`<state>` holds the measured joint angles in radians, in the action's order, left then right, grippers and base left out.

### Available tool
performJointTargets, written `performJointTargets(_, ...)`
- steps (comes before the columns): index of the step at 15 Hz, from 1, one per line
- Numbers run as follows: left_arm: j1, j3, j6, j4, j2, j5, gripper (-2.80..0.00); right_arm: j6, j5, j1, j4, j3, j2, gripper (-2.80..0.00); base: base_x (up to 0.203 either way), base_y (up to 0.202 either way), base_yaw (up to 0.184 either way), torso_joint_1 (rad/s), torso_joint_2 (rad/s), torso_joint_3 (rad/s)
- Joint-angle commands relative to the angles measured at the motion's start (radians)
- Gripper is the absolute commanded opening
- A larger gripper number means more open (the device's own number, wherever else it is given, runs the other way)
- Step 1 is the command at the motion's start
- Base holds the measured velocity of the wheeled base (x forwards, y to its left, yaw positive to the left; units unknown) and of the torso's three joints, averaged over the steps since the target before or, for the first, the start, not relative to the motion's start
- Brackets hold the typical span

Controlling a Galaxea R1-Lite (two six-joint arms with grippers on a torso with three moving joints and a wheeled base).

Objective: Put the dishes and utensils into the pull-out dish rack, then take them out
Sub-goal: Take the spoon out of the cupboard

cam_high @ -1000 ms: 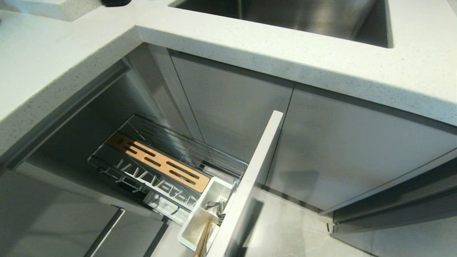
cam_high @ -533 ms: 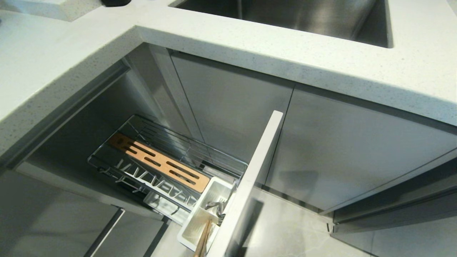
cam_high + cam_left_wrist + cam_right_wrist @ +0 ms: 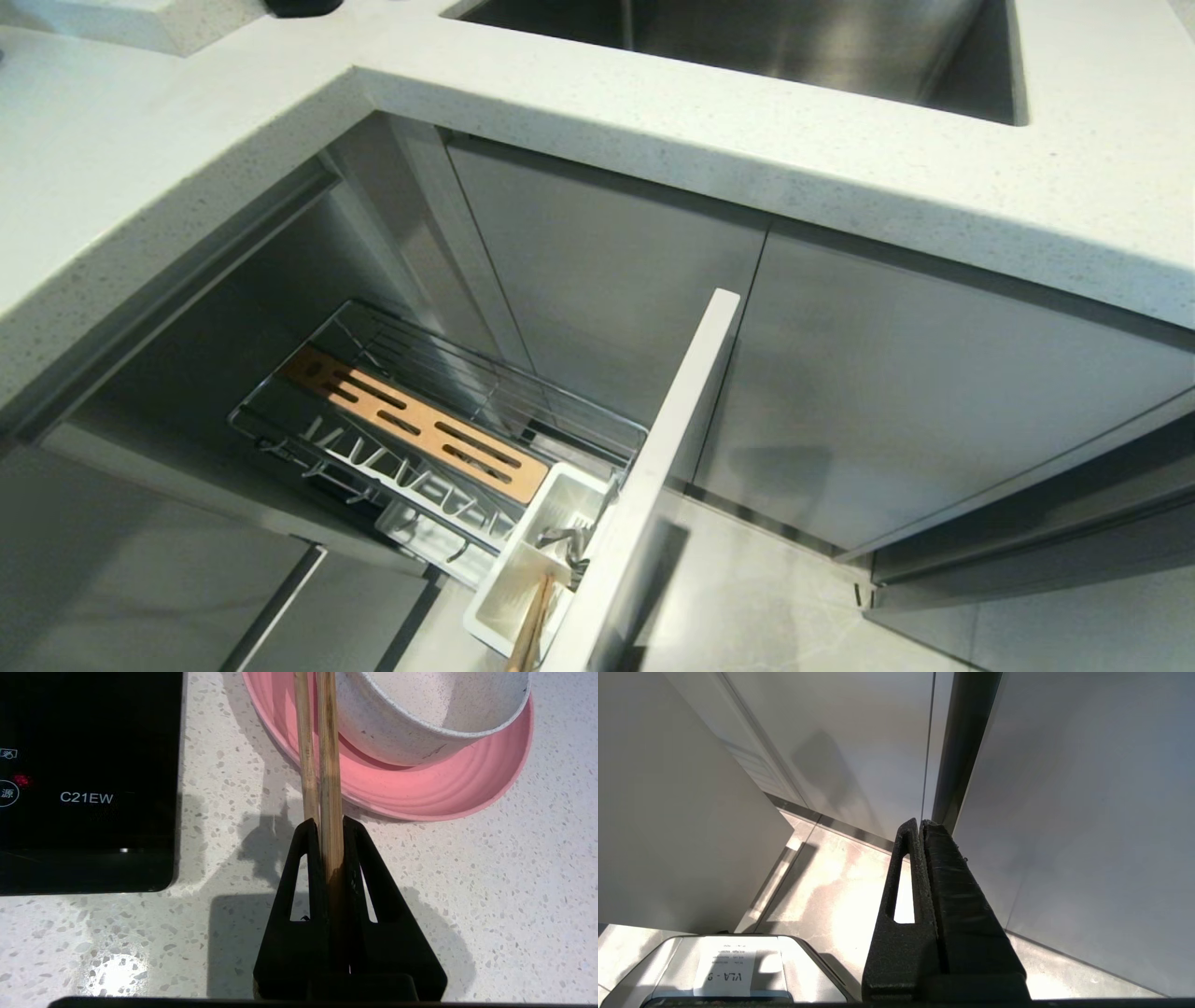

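I see the speckled white countertop [image 3: 467,882] carrying a pink plate [image 3: 420,798] at upper right and a black induction cooktop [image 3: 88,779] at upper left.

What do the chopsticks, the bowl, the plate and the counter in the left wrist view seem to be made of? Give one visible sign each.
Chopsticks: pale wood or bamboo, matt, with lengthwise grain.
Bowl: off-white and speckled, matt; possibly plastic or a fibre composite.
Plate: pink, faintly ridged, soft sheen; probably plastic.
Counter: white with grey flecks, polished; looks like stone or quartz composite.
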<state>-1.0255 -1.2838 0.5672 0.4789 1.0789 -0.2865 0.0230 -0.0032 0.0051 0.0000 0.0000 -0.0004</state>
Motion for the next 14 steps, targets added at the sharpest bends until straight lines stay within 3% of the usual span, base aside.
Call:
performJointTargets(1,-0.001,0.000,0.003,0.003,0.004,-0.003,-2.80,0.000,0.000,-0.001,0.000,0.002,0.000,-2.80,0.000,0.000,0.000,0.000,0.00,0.000)
performJointTargets(14,-0.001,0.008,0.003,0.003,0.009,-0.025,-2.80,0.000,0.000,0.000,-0.001,0.002,0.000,-2.80,0.000,0.000,0.000,0.000,0.00,0.000)
